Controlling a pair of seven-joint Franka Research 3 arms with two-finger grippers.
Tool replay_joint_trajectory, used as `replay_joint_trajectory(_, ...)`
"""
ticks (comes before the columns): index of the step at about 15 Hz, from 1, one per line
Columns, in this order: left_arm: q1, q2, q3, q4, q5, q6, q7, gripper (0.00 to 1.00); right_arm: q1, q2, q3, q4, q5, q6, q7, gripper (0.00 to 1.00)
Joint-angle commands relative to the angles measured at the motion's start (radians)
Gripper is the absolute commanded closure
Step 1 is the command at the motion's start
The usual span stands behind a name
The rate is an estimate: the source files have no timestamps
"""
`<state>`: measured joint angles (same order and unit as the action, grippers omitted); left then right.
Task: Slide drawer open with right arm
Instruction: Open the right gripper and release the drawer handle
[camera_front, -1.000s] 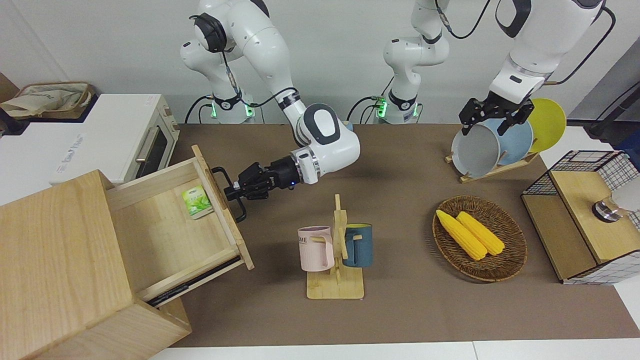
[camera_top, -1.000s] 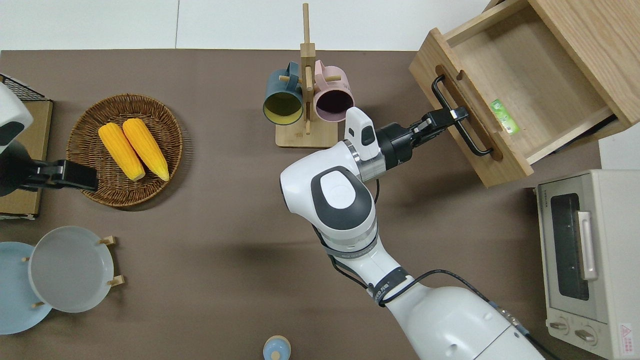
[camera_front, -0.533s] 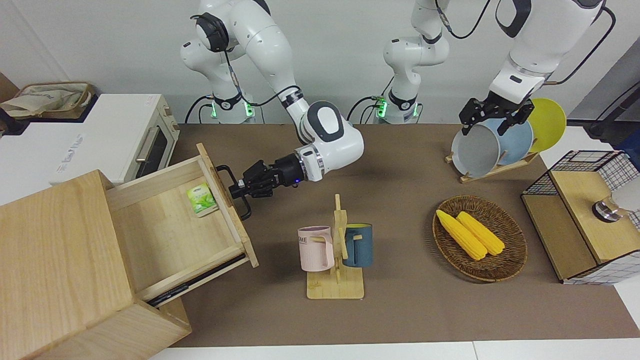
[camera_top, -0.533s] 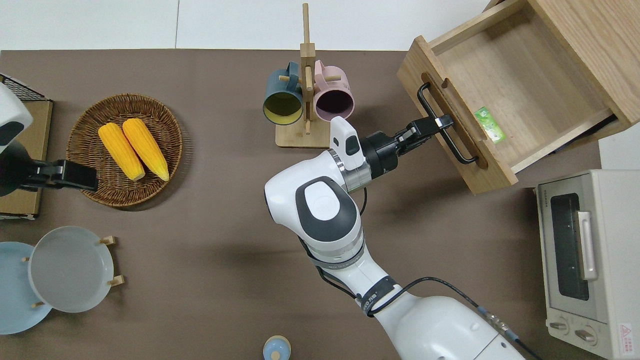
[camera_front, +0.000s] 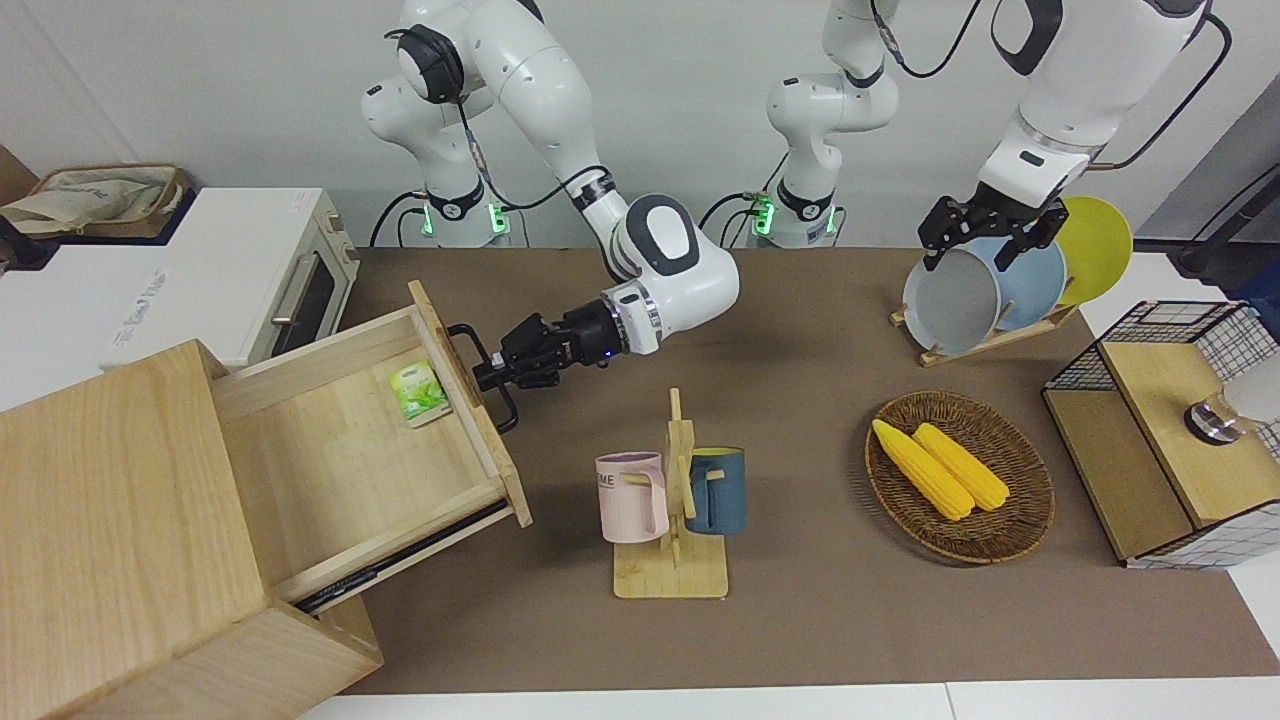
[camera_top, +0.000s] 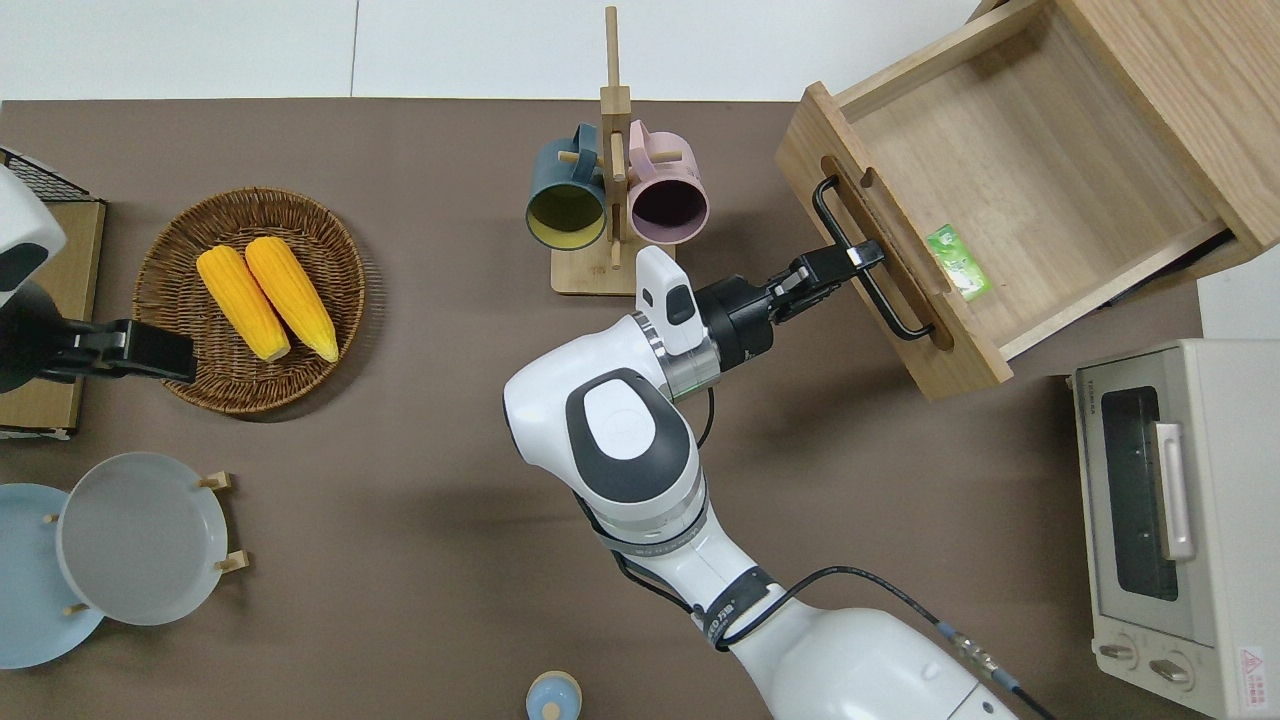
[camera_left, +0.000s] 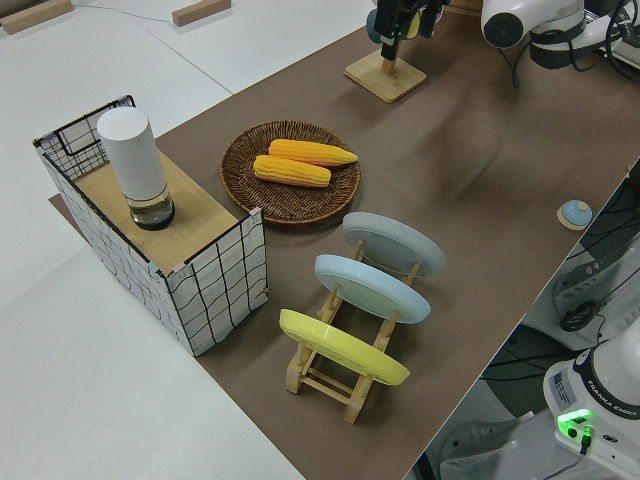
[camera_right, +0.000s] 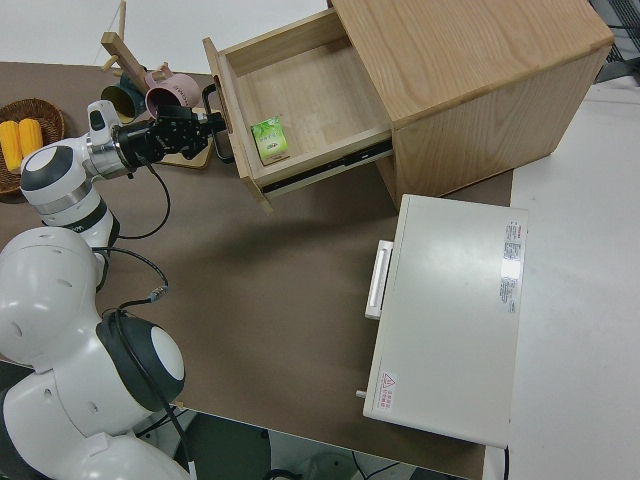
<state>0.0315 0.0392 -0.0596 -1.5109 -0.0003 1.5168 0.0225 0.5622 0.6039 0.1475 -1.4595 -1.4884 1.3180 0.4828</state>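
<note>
The light-wood drawer (camera_front: 350, 470) (camera_top: 990, 180) (camera_right: 300, 105) stands pulled far out of the pale wooden cabinet (camera_front: 110, 540) (camera_top: 1190, 80) (camera_right: 470, 90). A small green packet (camera_front: 420, 393) (camera_top: 957, 262) lies inside it. My right gripper (camera_front: 492, 374) (camera_top: 855, 258) (camera_right: 205, 122) is shut on the black bar handle (camera_front: 487, 375) (camera_top: 868, 265) at the drawer's front, about midway along the bar. My left arm (camera_front: 990, 220) is parked.
A mug rack (camera_front: 672, 500) (camera_top: 612, 190) with a pink and a blue mug stands close to the right arm's wrist. A white toaster oven (camera_front: 230, 280) (camera_top: 1180, 520) stands beside the cabinet. A basket of corn (camera_front: 955, 475), a plate rack (camera_front: 1000, 285) and a wire-mesh box (camera_front: 1170, 430) stand toward the left arm's end.
My right gripper has pulled the handle away from the cabinet, toward the middle of the table. The drawer has slid farther out. The left arm has not moved.
</note>
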Motion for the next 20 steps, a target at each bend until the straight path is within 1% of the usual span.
replay_joint_trajectory(1, 0.004, 0.011, -0.006, 0.024, 0.017, -0.02, 0.01, 0.01, 0.019, 0.017, -0.003, 0.042, -0.012, 0.02, -0.086, 1.0)
replay_joint_trajectory(2, 0.004, 0.011, -0.006, 0.026, 0.017, -0.02, 0.01, 0.01, 0.022, 0.02, -0.003, 0.042, -0.012, 0.02, -0.086, 1.0)
replay_joint_trajectory(3, 0.004, 0.011, -0.006, 0.026, 0.017, -0.02, 0.01, 0.01, 0.024, 0.02, -0.003, 0.042, -0.012, 0.02, -0.086, 0.941)
replay_joint_trajectory(5, 0.004, 0.011, -0.006, 0.026, 0.017, -0.02, 0.01, 0.01, 0.024, 0.02, -0.005, 0.042, -0.012, 0.014, -0.085, 0.73)
replay_joint_trajectory(6, 0.004, 0.011, -0.006, 0.026, 0.017, -0.02, 0.01, 0.01, 0.024, 0.02, -0.005, 0.042, -0.012, 0.01, -0.082, 0.443)
replay_joint_trajectory(7, 0.004, 0.011, -0.006, 0.024, 0.017, -0.02, 0.01, 0.01, 0.022, 0.02, -0.005, 0.042, -0.012, 0.006, -0.076, 0.004)
replay_joint_trajectory(14, 0.004, 0.011, -0.006, 0.024, 0.017, -0.02, 0.01, 0.01, 0.025, 0.02, -0.005, 0.041, -0.01, 0.004, -0.075, 0.013)
replay_joint_trajectory(18, 0.004, 0.011, -0.006, 0.024, 0.017, -0.02, 0.01, 0.01, 0.034, 0.02, 0.003, 0.044, 0.011, -0.017, -0.072, 0.013)
replay_joint_trajectory(20, 0.004, 0.011, -0.006, 0.026, 0.017, -0.02, 0.01, 0.01, 0.062, 0.02, 0.004, 0.062, 0.037, -0.035, -0.05, 0.013)
